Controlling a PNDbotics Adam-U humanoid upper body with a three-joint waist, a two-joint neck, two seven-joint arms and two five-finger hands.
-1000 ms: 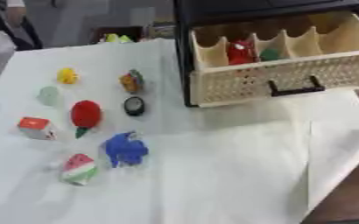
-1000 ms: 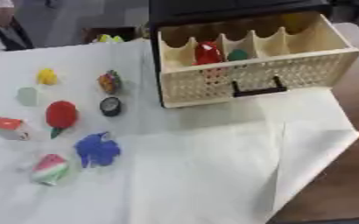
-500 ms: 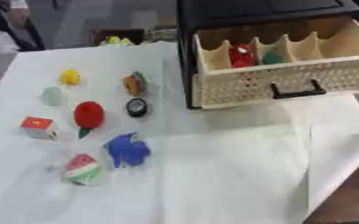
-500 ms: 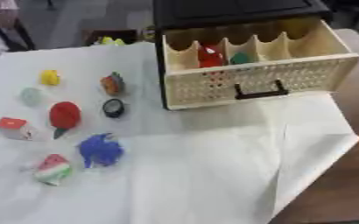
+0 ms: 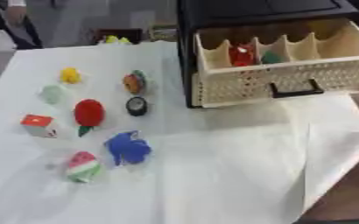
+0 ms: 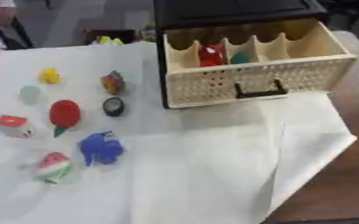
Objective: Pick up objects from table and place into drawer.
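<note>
The cream perforated drawer (image 5: 278,81) stands pulled out of a black cabinet (image 5: 259,11) at the upper right. A red thing (image 5: 241,53) and a green thing (image 5: 271,57) lie in its compartments. On the white cloth at the left lie a yellow toy (image 5: 70,75), a pale green piece (image 5: 53,93), an orange and green toy (image 5: 133,82), a black round piece (image 5: 136,106), a red strawberry-like toy (image 5: 89,113), a red and white cube (image 5: 39,125), a blue toy (image 5: 127,148) and a watermelon slice (image 5: 83,166). A grey metal part, likely my right hand, shows at the right edge of the right eye view.
The white cloth (image 5: 213,175) covers the table, and its right edge is folded over near the brown tabletop (image 6: 343,175). A dark box with yellow things (image 5: 117,37) stands beyond the far edge. A person stands at the far left edge.
The whole picture is nearly the same, so the camera has hardly moved. The things on the table keep their places.
</note>
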